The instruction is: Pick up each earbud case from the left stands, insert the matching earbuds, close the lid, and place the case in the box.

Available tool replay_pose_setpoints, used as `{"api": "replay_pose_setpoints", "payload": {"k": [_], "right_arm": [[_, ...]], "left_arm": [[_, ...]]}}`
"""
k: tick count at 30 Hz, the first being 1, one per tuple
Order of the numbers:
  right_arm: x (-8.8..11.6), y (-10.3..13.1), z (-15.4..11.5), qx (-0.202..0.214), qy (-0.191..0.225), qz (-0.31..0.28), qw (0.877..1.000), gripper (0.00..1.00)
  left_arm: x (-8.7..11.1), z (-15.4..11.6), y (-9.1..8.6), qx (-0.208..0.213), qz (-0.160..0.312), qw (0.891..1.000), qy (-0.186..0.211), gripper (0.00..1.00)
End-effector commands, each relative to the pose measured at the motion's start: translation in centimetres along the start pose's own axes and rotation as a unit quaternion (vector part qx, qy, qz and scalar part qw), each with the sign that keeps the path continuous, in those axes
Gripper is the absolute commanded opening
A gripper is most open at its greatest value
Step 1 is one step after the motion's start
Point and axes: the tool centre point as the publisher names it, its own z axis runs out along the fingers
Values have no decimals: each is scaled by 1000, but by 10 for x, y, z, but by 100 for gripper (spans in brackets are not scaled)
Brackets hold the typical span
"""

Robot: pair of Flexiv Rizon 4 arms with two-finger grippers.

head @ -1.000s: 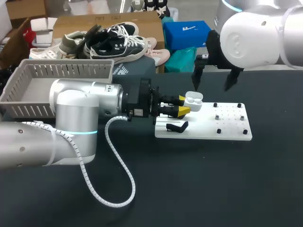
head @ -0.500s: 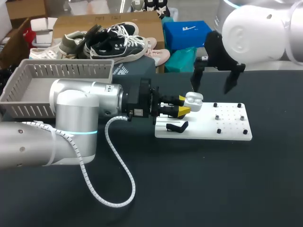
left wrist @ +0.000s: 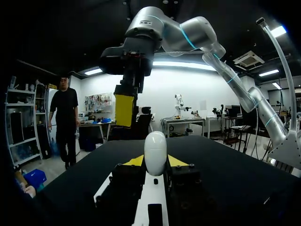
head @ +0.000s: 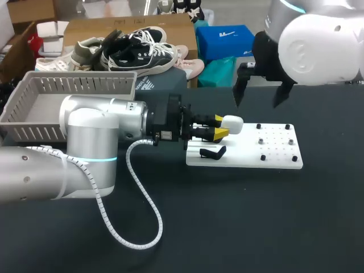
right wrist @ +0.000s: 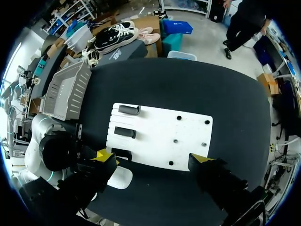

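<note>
Earbud case (head: 233, 122) prob. light, hard, slick; left claw (head: 222, 127) grips its sides, right claw (head: 257, 102) hangs wide open.

Black table (head: 239, 227): white board (head: 244, 154), perhaps basket (head: 74, 85)

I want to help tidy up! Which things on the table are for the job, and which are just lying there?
For the job: case, left gripper, right gripper, stands, pegs, basket.
Just there: cable.
</note>
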Motion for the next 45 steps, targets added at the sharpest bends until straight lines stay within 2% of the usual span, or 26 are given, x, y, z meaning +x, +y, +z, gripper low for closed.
{"api": "replay_pose_setpoints", "payload": {"k": [1, 8, 14, 18, 27, 33, 35, 37, 39, 40, 42, 45], "right_arm": [[16, -15, -8, -15, -66, 7, 998, 100], [27, -34, -11, -52, -108, 5, 993, 100], [37, -39, -9, -65, -125, -22, 990, 100], [41, -38, 2, -66, -107, -25, 992, 100], [41, -38, 2, -66, -107, -25, 992, 100], [41, -38, 2, -66, -107, -25, 992, 100], [41, -38, 2, -66, -107, -25, 992, 100], [41, -38, 2, -66, -107, -25, 992, 100], [41, -38, 2, -66, -107, -25, 992, 100], [41, -38, 2, -66, -107, -25, 992, 100], [41, -38, 2, -66, -107, -25, 992, 100], [41, -38, 2, -66, -107, -25, 992, 100]], "left_arm": [[-2, -9, -3, -15, -10, 1000, 1, 0], [-8, -57, -12, -80, -43, 996, -2, 0], [-21, -96, -19, -138, -43, 989, 16, 0], [-28, -123, -16, -177, -43, 983, 31, 0], [-32, -184, 1, -263, -67, 960, 67, 0], [-27, -226, 14, -327, -92, 933, 117, 0], [-20, -242, 21, -355, -97, 917, 154, 0], [-11, -258, 29, -382, -121, 903, 156, 0], [-2, -272, 38, -408, -128, 884, 190, 0], [2, -278, 43, -417, -141, 880, 178, 0], [11, -289, 55, -437, -150, 865, 196, 0], [21, -301, 70, -462, -169, 848, 196, 0]]}}
